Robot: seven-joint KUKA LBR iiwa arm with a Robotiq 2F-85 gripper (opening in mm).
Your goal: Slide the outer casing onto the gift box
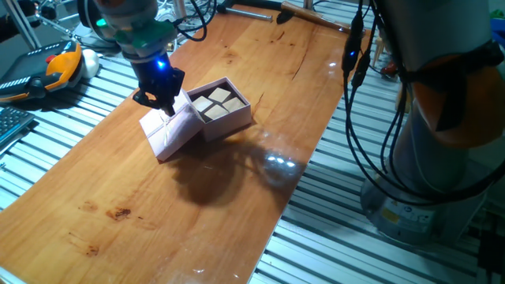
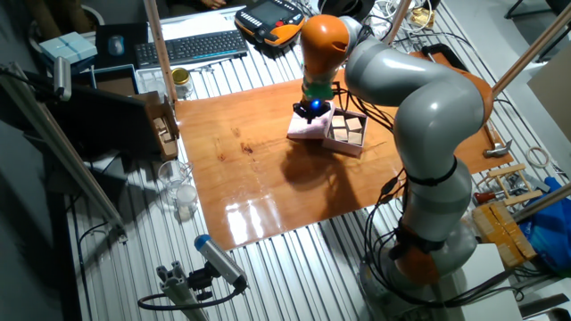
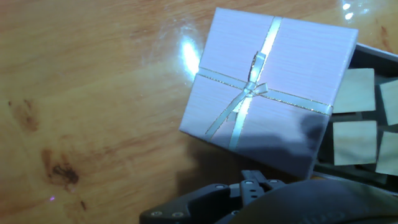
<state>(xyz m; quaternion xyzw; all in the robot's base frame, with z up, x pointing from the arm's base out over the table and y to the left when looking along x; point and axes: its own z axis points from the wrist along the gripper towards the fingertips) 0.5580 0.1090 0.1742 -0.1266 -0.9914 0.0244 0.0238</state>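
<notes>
- One fixed view: gripper w/ blue LED lit sits over the outer casing. Fingertips are well above the casing top; no contact.
- Casing is tilted, its box-side edge raised and leaning on the gift box wall; far corner down on the wooden table.
- Gift box directly beside the gripper, touching the casing; beige blocks visible inside, open top.
- Finger gap: cannot tell here, fingers dark and bunched.
- Orange teach pendant well to the left of the gripper, off the wood.
- Other fixed view: gripper hangs from orange wrist, straight above casing. Gift box just beside it, toward the arm base, touching the casing. Keyboard and a small jar far from the gripper, beyond the table edge.
- Jaw state not readable, too small.
- Hand view: casing fills the area ahead of the fingers; thin ribbon cross w/ small bow on top. Gift box to the side of the casing, partly tucked under/behind its edge, four tan squares partly in frame.
- Only dark gripper body at the bottom edge; tips not seen, so wide/narrow/holding: cannot tell.
</notes>
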